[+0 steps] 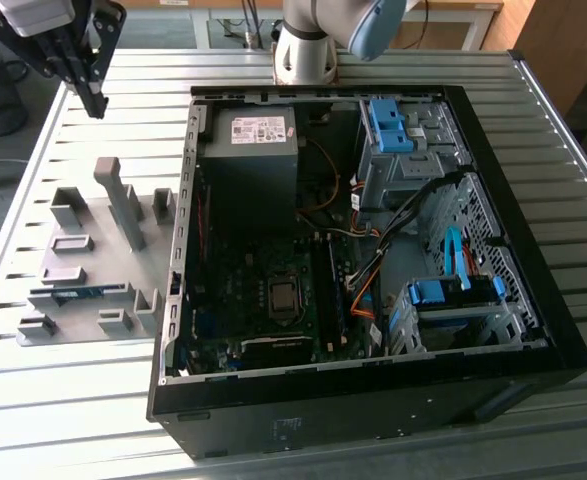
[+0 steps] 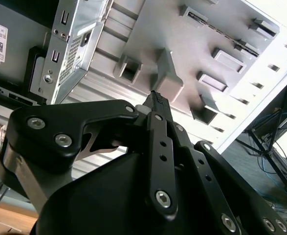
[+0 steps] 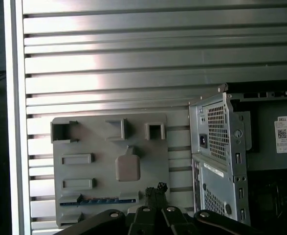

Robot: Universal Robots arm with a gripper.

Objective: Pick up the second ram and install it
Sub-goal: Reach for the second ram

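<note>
Hand (image 1: pixel 94 102) closed, empty, high above slatted metal worktop (image 1: pixel 73 400). Long thin blue ram stick (image 1: pixel 73 293) in grey moulded holder tray (image 1: pixel 103 265) (unpicked). Fitting into open black computer case (image 1: pixel 373 420) outstanding.

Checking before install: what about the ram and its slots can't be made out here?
Ram: chips and label too small, exterior view.
Board slots: too dark to tell if filled, exterior view.
Tray: one edge hidden by gripper, first wrist view.
</note>
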